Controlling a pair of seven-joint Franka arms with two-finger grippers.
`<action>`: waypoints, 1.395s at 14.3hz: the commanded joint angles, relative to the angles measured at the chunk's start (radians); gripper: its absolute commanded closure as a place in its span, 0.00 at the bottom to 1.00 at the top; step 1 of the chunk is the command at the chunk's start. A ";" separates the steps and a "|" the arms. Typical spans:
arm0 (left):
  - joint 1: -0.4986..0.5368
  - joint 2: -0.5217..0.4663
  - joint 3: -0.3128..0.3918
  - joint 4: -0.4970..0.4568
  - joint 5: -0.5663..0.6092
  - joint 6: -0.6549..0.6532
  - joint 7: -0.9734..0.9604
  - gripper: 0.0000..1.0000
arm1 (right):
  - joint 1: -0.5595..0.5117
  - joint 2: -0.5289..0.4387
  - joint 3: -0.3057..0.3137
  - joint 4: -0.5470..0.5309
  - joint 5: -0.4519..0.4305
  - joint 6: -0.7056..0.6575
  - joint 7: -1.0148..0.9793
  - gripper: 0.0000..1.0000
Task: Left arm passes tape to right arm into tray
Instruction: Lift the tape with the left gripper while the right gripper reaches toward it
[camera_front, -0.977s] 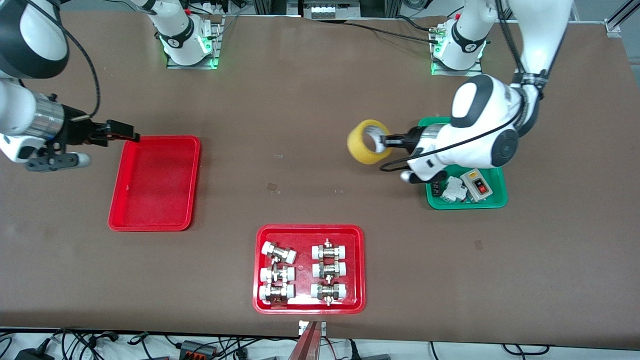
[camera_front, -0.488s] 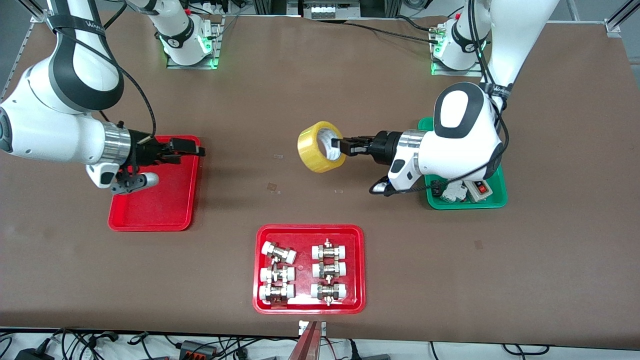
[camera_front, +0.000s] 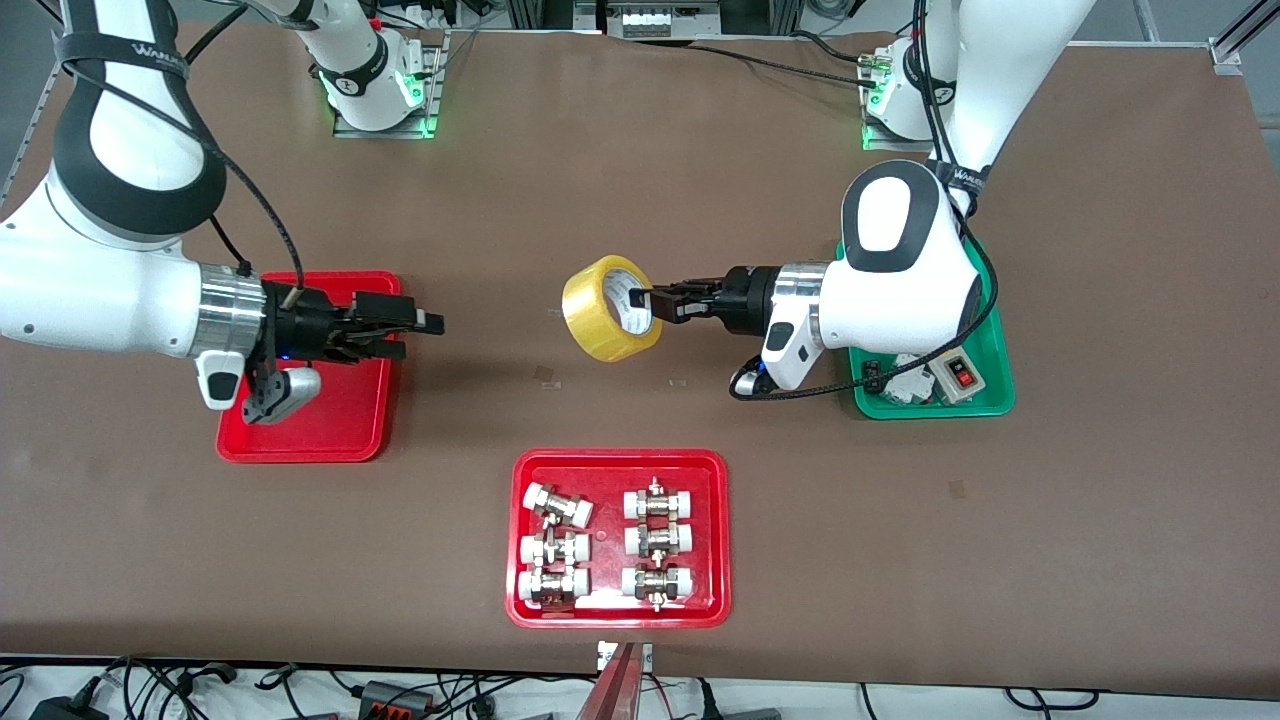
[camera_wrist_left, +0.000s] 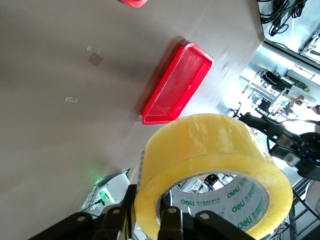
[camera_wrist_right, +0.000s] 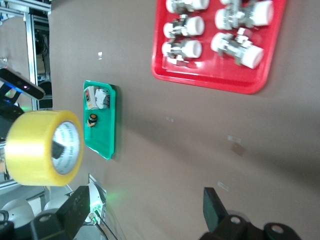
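The brown tabletop (camera_front: 640, 160) carries three trays: the plain red tray (camera_front: 330, 440) at the right arm's end, a green tray (camera_front: 990, 400) of small electrical parts at the left arm's end, and a red tray of pipe fittings (camera_front: 620, 610) nearest the front camera. The left gripper (camera_front: 652, 302) holds the tape (camera_front: 598, 322) in the air over the bare middle of the tabletop, its jaws clamped on the roll's wall, one finger inside the pale core. The roll's open axis points roughly along the table toward the right arm. The right gripper (camera_front: 420, 330) hovers over the plain red tray's edge, jaws spread wide and empty, facing the tape across a clear gap. It likely must close that gap and take the wall away from the left jaws.
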 joint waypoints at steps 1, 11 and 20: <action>-0.003 0.011 0.002 0.033 -0.021 -0.003 -0.011 0.91 | 0.068 0.023 -0.007 0.043 -0.002 0.024 0.000 0.00; -0.002 0.010 0.002 0.033 -0.023 -0.005 -0.011 0.91 | 0.278 0.023 -0.009 0.105 -0.041 0.177 0.368 0.00; -0.002 0.011 0.002 0.033 -0.024 -0.003 -0.008 0.91 | 0.318 0.025 -0.007 0.111 -0.131 0.228 0.460 0.00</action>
